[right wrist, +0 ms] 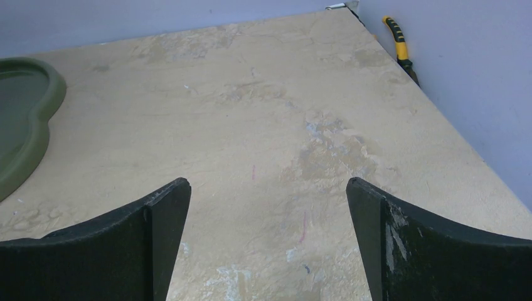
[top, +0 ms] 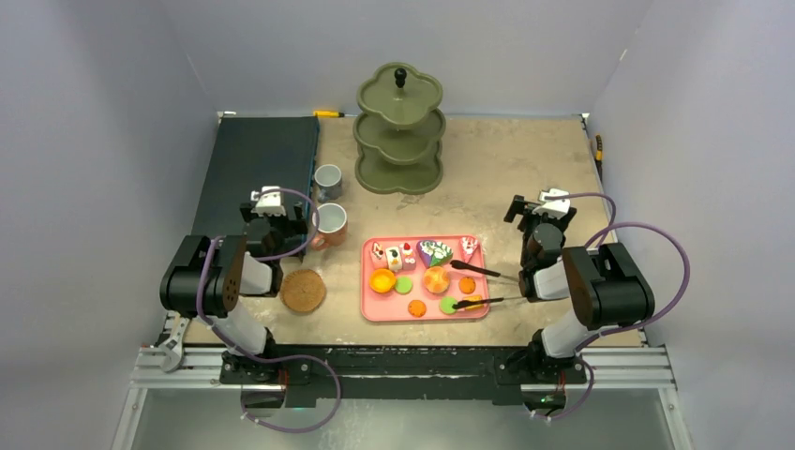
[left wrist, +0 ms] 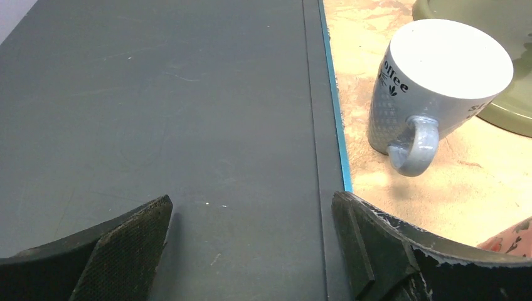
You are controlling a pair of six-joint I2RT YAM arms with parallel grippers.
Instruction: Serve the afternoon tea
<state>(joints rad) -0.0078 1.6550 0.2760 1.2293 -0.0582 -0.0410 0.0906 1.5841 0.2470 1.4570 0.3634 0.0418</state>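
Top view: the pink tray (top: 370,309) lies at 6 o'clock from the green tiered stand (top: 400,131). It carries the toy sweets (top: 436,279): orange and green rounds and cake slices. Black tongs (top: 480,271) lie across its 3 o'clock edge. The orange mug (top: 330,225) stands at 10 o'clock from the tray, with the grey mug (top: 328,181) at 12 o'clock from it. The left gripper (top: 274,217) sits at 9 o'clock from the orange mug and the right gripper (top: 539,211) at 2 o'clock from the tray. Both carry nothing.

Left wrist view: the left gripper (left wrist: 251,207) is spread wide over the dark mat (left wrist: 188,113). The grey mug (left wrist: 433,81) stands at 2 o'clock on the table, off the mat.

Right wrist view: the right gripper (right wrist: 268,188) is spread wide above the bare table (right wrist: 282,94). The stand's base (right wrist: 25,113) shows at 9 o'clock.
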